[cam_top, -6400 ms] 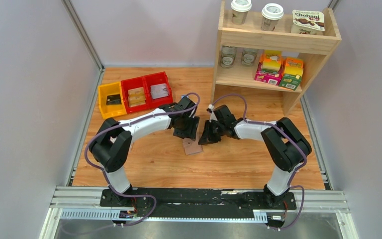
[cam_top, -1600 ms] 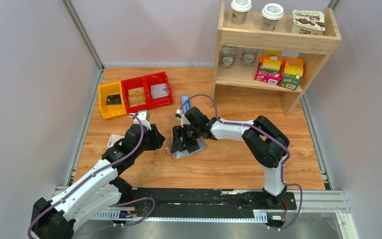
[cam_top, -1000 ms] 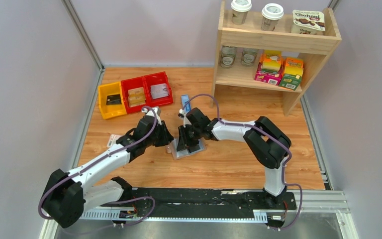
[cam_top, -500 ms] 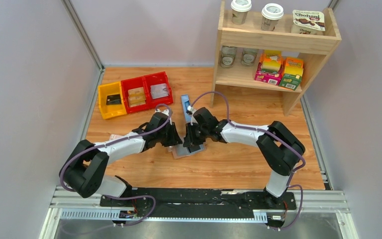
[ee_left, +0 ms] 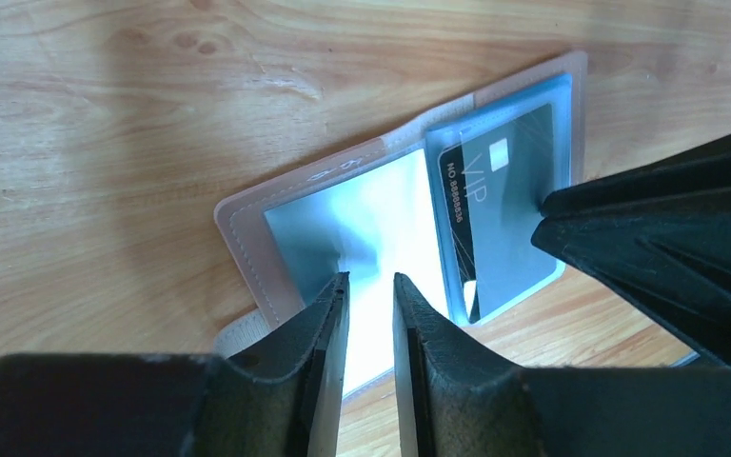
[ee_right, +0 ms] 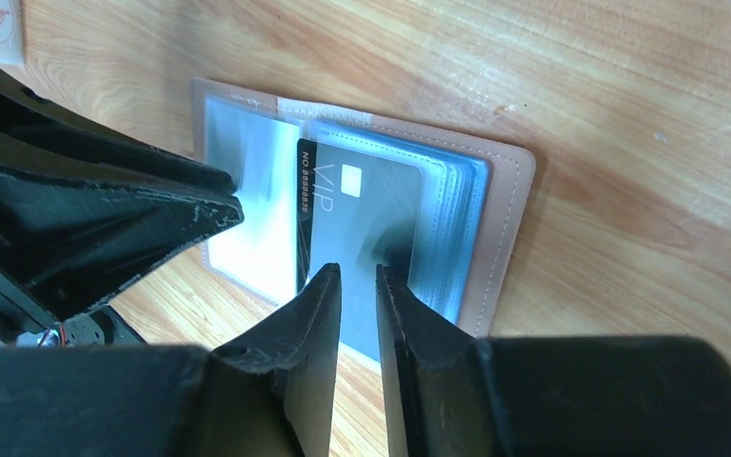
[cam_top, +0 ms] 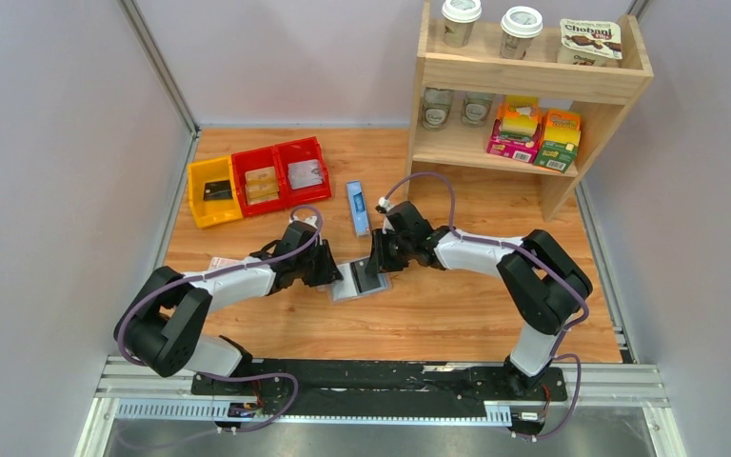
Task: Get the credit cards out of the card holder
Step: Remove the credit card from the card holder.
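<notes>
The card holder (cam_top: pixel 360 283) lies open on the table, pale blue lining up, tan edge showing (ee_left: pixel 247 248) (ee_right: pixel 504 228). A black credit card marked VIP (ee_left: pixel 500 205) (ee_right: pixel 357 214) sits in the slots of one half; the other half shows only glare. My left gripper (cam_top: pixel 331 274) (ee_left: pixel 369 281) has its jaws almost together with nothing between them, tips over the bare half. My right gripper (cam_top: pixel 378 267) (ee_right: pixel 357 271) is likewise almost shut and empty, tips over the black card. Whether either tip touches the holder cannot be told.
A long narrow blue box (cam_top: pixel 357 208) lies just behind the grippers. A pink-and-white packet (cam_top: pixel 217 267) lies just behind my left forearm. Yellow and red bins (cam_top: pixel 257 179) stand at the back left, a wooden shelf (cam_top: pixel 523 95) with cups and boxes at the back right.
The holder, shut earlier, now lies open. My left arm swung in from the near left to its left half. My right gripper shifted right onto the card half.
</notes>
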### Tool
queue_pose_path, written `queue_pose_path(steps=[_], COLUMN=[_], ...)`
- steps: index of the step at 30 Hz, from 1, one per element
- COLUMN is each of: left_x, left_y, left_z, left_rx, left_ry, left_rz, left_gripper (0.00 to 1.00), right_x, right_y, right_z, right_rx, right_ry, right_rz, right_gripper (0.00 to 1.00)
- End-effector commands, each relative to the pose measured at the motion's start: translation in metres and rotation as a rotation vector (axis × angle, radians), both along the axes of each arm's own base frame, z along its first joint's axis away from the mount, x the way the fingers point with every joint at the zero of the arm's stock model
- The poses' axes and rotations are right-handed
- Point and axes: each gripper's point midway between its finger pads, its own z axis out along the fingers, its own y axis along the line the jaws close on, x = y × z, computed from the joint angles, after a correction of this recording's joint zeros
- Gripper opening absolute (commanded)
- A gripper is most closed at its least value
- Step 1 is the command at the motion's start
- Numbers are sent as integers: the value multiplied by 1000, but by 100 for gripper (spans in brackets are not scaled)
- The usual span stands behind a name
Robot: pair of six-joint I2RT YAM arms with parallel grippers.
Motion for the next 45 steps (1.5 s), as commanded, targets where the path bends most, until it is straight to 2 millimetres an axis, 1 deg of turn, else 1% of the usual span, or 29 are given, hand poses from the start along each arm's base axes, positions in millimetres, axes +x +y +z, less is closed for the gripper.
queue_pose_path(steps=[1, 2, 3, 7, 8, 9, 10, 13, 21, 23, 24, 25, 27, 29, 31, 34, 39, 45], left_x=[4, 4, 9, 17, 16, 22, 20, 24, 27, 26, 23, 23, 16, 10, 7, 8, 11, 11], left_y=[5, 4, -2, -20, -25, -31, -34, -41, -48, -49, -48, -48, -43, -41, -38, -37, -42, -45], left_z=[0, 1, 8, 26, 30, 36, 37, 42, 47, 43, 36, 34, 19, 8, 0, -3, -1, -1], left_rx=[-22, -32, -67, -179, -217, -251, -281, -334, -371, -356, -338, -331, -303, -296, -295, -294, -325, -340], left_ry=[-11, -9, -23, -48, -39, -62, -48, -52, -40, -31, -8, 3, 48, 81, 95, 91, 67, 66], left_rz=[50, 52, 55, 54, 57, 56, 59, 71, 94, 91, 97, 101, 116, 131, 147, 152, 133, 124], left_gripper=[33, 34, 35, 38, 38, 38, 38, 38, 39, 39, 39, 40, 40, 40, 40, 40, 40, 38], right_x=[0, -2, -3, -7, -7, -6, -7, -8, -9, -9, -9, -9, -9, -9, -9, -9, -9, -3], right_y=[-3, -4, -4, -6, -7, -8, -8, -9, -14, -14, -15, -15, -15, -16, -16, -18, -23, -31], right_z=[-3, -4, -4, -4, -5, -5, -5, -6, -9, -9, -10, -10, -10, -10, -10, -12, -11, -1], right_rx=[-4, -3, 0, 8, 4, 2, 3, 2, -4, -4, -6, -7, -9, -10, -10, -14, -4, 18], right_ry=[-20, -13, -7, 0, 1, -1, -2, 2, 1, 2, 3, 2, 3, 3, 2, 1, -6, -41], right_rz=[6, 6, 6, -1, -3, -6, -7, -19, -41, -44, -47, -48, -51, -53, -54, -61, -83, -108], right_gripper=[26, 26, 26, 26, 26, 26, 26, 25, 25, 25, 25, 25, 25, 25, 25, 25, 27, 31])
